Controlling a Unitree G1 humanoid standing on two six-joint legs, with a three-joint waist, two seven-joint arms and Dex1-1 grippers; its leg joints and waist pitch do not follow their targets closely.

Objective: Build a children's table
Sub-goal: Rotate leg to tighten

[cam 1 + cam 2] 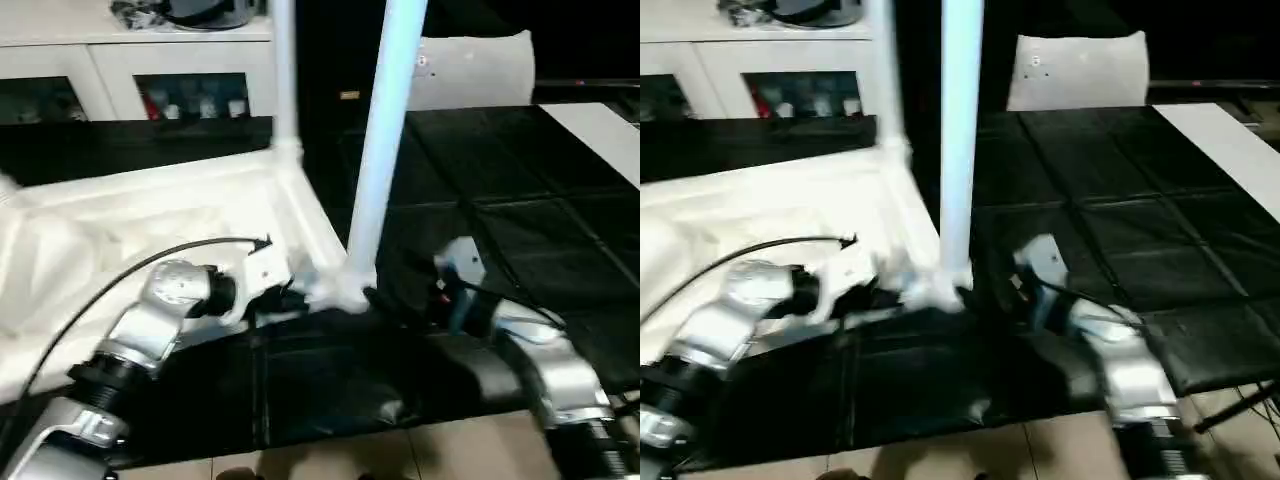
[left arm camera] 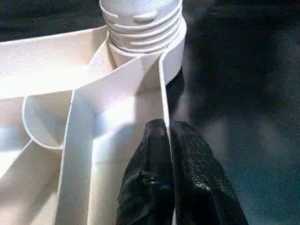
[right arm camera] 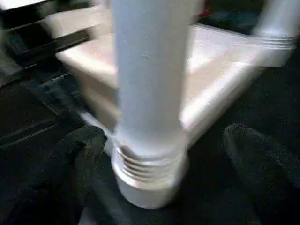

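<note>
The children's table top [image 1: 120,230] lies upside down on the black mat, ribbed underside up. Two white legs stand upright in its corner sockets, one at the far corner [image 1: 284,70] and one at the near corner [image 1: 385,130]. The near leg's threaded end [image 2: 140,23] sits in its socket. My left gripper [image 2: 168,129] is shut on the thin rim wall [image 2: 161,79] of the top, just beside that socket. My right gripper [image 3: 159,154] is open. Its black fingers [image 3: 255,154] stand on either side of the near leg's base [image 3: 147,173], apart from it.
A white cabinet [image 1: 130,60] with dark openings runs along the back. A white chair back stands behind the mat, right of the legs. Black mat [image 1: 520,200] spreads to the right, with a white board [image 1: 600,130] at its far right. Beige floor [image 1: 400,450] shows at the near edge.
</note>
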